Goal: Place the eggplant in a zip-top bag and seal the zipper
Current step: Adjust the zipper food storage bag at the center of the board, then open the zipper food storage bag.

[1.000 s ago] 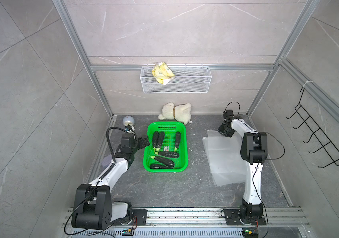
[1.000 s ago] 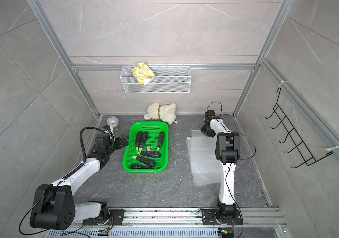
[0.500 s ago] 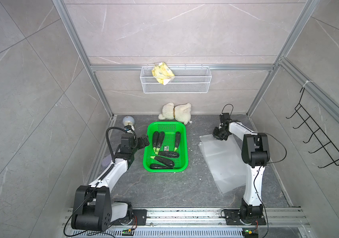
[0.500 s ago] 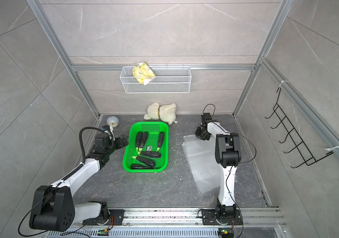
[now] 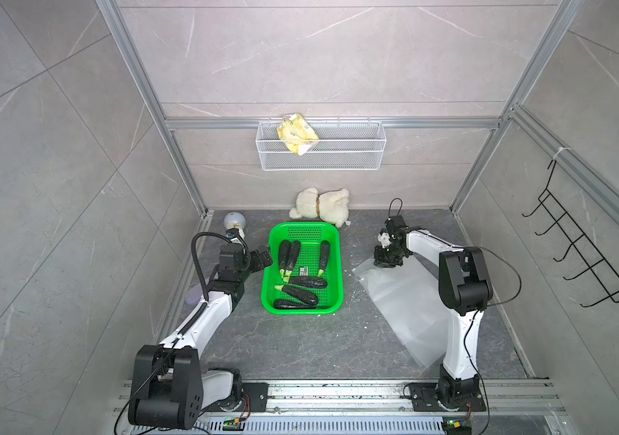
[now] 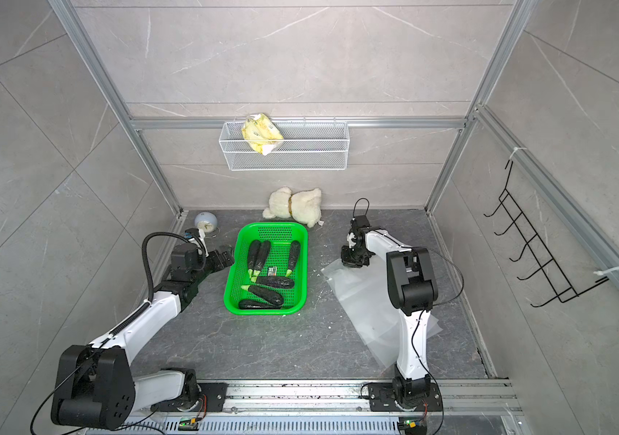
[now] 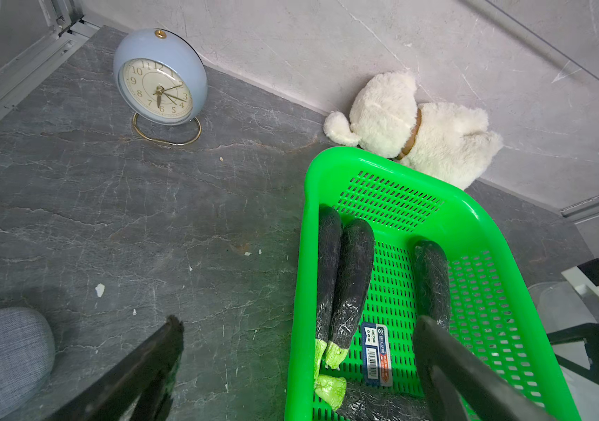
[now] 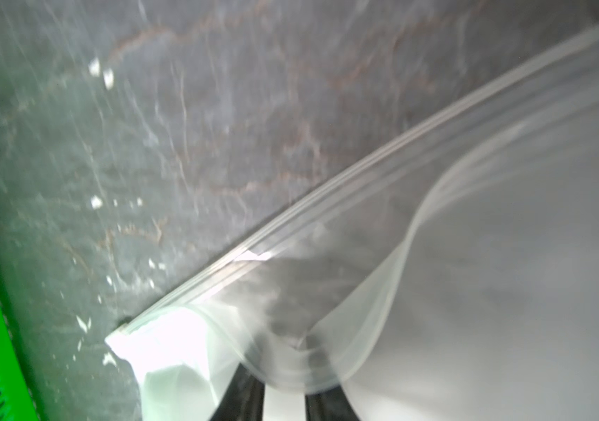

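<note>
Several dark eggplants (image 5: 302, 280) with green stems lie in a green basket (image 5: 267, 263), also seen in the left wrist view (image 7: 350, 277). My left gripper (image 5: 260, 258) (image 7: 299, 322) hangs open and empty over the basket's left rim. A clear zip-top bag (image 5: 402, 301) (image 6: 368, 301) lies flat and slanted on the floor to the right of the basket. My right gripper (image 5: 385, 261) (image 8: 285, 379) stands at the bag's far corner, its jaws nearly together on a lifted fold of the film (image 8: 509, 255). The zipper strip (image 8: 327, 189) runs away beside it.
A blue clock (image 5: 233, 220) stands at the back left and a white plush toy (image 5: 323, 205) lies behind the basket. A wall-mounted wire basket (image 5: 321, 145) holds a yellow packet. A black hook rack (image 5: 583, 256) hangs on the right wall. A grey cloth object (image 7: 2, 350) lies by my left arm.
My right gripper has moved left toward the basket and dragged the bag's far end with it, so the bag now lies slanted. The left arm has not moved.
</note>
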You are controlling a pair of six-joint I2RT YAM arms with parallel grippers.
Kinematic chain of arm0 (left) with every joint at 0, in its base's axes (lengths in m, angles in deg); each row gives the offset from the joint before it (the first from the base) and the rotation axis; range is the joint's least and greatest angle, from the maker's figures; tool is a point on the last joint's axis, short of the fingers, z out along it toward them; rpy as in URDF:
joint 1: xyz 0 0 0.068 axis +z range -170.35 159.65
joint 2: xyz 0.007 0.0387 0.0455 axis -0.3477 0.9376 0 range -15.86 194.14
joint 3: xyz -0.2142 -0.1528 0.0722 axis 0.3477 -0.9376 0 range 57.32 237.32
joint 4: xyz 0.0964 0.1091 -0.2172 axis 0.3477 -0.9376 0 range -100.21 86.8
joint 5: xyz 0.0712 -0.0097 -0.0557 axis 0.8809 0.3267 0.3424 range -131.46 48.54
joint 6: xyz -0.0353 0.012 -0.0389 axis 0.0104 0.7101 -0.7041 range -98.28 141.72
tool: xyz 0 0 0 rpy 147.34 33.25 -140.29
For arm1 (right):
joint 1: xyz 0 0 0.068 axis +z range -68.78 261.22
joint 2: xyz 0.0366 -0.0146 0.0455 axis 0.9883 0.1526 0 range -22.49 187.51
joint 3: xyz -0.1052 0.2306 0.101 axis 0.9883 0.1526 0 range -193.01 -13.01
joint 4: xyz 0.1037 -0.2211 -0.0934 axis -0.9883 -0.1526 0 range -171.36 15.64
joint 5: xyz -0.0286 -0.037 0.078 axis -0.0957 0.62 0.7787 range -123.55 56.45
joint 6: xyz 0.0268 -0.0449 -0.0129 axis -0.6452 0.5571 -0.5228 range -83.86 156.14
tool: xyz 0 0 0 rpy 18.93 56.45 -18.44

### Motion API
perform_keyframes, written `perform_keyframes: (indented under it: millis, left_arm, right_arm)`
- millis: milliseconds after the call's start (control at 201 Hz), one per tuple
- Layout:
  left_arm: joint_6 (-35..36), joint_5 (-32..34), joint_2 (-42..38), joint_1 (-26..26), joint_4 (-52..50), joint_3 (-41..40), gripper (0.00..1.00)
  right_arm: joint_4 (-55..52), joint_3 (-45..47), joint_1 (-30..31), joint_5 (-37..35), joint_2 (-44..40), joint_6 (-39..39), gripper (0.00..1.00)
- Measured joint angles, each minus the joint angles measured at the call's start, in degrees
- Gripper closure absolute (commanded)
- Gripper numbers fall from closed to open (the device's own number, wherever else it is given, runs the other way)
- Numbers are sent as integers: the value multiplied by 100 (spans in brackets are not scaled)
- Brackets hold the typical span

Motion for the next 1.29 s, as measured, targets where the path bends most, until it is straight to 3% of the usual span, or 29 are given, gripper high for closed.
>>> perform_keyframes:
  millis: [55, 184, 483, 956, 1150, 1294]
  left_arm:
    - [2, -2, 0, 0, 0, 0, 1]
    - [0, -17, 0, 0, 0, 0, 1]
    - [-4, -24, 0, 0, 22, -37, 1]
    - [-68, -170, 7, 0, 177, -199, 1]
    - [-70, -168, 2, 0, 229, -247, 1]
    - [-70, -168, 2, 0, 247, -258, 1]
  right_arm:
    - [-70, 107, 31, -9, -87, 66, 74]
    - [-247, 251, 87, -68, -271, 140, 56]
    - [-398, -385, 367, -81, -391, -251, 38]
    - [149, 337, 918, -1523, -586, -2776, 37]
    - [352, 334, 922, -1611, -560, -3180, 35]
    - [348, 330, 922, -1709, -396, -3300, 39]
